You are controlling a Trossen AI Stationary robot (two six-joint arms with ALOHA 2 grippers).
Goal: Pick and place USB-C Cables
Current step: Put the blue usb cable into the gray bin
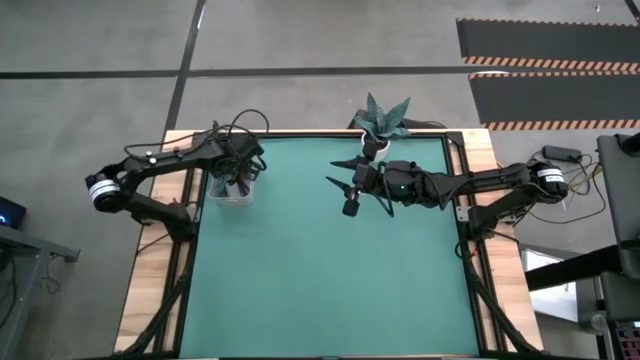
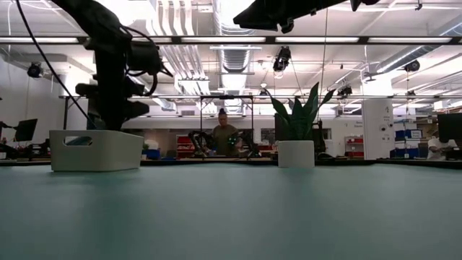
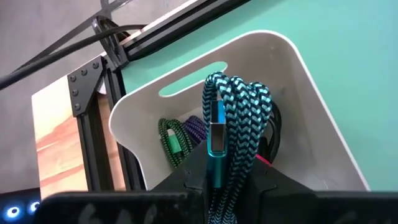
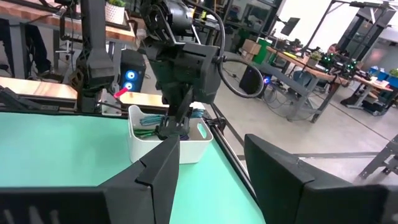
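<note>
The left pincer [image 3: 217,180] is clamped on the teal-blue cable bundle [image 3: 239,118], its long axis roughly level, directly over the white bin [image 3: 311,87]; the right pincer [image 1: 350,190] waits mid-desk, fingers apart.

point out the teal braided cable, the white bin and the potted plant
teal-and-black braided USB-C cable [image 3: 239,118]: left wrist view, on the coiled bundle above its blue plug.
white plastic bin [image 2: 97,152]: low view, on its front wall.
spiky green plant in a white pot [image 2: 296,153]: low view, on the pot.
</note>
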